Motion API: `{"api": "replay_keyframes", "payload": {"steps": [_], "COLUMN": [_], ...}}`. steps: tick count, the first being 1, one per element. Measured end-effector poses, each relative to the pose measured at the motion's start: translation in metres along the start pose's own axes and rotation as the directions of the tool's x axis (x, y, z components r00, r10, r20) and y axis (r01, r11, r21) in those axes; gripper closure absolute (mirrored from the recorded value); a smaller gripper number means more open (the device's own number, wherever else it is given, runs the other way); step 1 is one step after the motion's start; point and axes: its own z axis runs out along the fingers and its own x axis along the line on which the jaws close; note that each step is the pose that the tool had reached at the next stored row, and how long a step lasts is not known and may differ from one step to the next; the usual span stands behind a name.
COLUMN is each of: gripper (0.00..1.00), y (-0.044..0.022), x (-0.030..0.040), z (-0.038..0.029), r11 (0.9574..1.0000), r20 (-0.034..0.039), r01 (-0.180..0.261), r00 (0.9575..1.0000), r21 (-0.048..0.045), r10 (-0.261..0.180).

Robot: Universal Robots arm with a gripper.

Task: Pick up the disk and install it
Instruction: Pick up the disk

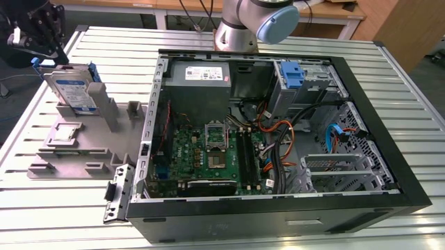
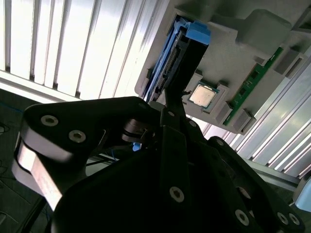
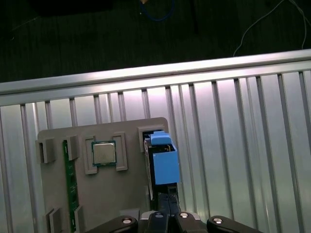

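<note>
The disk [image 1: 70, 89] stands on edge in a corner slot of the grey fixture [image 1: 83, 143] — upright, likely so its top edge offers a grip — beside the open computer case [image 1: 416, 200]. The hand [image 1: 54, 58] hangs right at that edge; it is shut, but whether it is clamped on anything, I cannot tell.

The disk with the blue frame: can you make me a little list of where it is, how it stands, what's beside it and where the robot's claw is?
disk: flat silver-grey metal hard drive in a blue plastic carrier
place: slot in the grey plastic holder on the slatted metal table
pose: standing on edge
beside it: square silver processor chip and green memory stick
gripper: just over the disk's top end
installed: no, it's outside the open black computer case
</note>
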Motion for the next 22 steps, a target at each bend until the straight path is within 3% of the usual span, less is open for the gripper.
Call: {"api": "replay_keyframes", "payload": {"steps": [1, 2, 5, 8, 10, 15, 22], "gripper": [0.89, 0.77, 0.71, 0.53, 0.47, 0.41, 0.41], "y": [0.0, 0.0, 0.0, 0.0, 0.0, 0.0, -0.0002], "x": [0.0, 0.0, 0.0, 0.0, 0.0, 0.0001, 0.0008], "z": [0.0, 0.0, 0.0, 0.0, 0.0, 0.0014, 0.0134], "r11": [1.0, 1.0, 1.0, 1.0, 1.0, 1.0, 1.0], "r20": [0.0, 0.0, 0.0, 0.0, 0.0, 0.0004, -0.0032], "r01": [0.0, 0.0, 0.0, 0.0, 0.0, 0.0, 0.0], "r00": [1.0, 1.0, 1.0, 1.0, 1.0, 1.0, 1.0], "r21": [0.0, 0.0, 0.0001, 0.0, 0.0001, 0.0006, 0.0006], "r10": [0.0, 0.0, 0.0, 0.0, 0.0, 0.0, 0.0]}}
